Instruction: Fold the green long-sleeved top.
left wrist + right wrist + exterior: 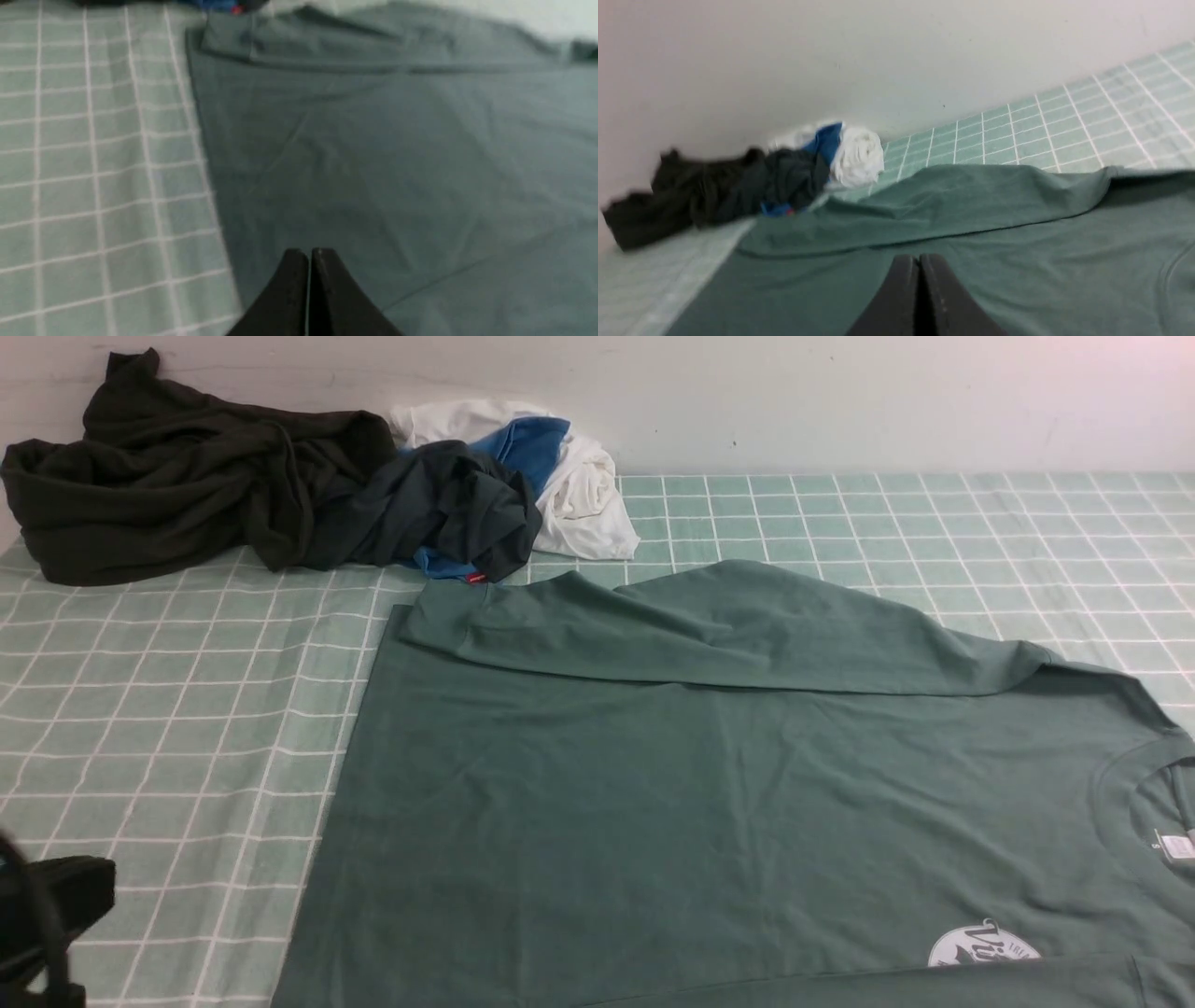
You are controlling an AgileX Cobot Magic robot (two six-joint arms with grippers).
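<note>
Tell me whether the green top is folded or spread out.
Mostly spread: the top lies flat, with the far sleeve folded across the body.

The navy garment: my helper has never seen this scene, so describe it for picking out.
Find the clothes pile by the wall, far left on the checked cloth. The navy garment lies mid-pile, between the olive-black garment and the white one. Only it shows a small red tag.
</note>
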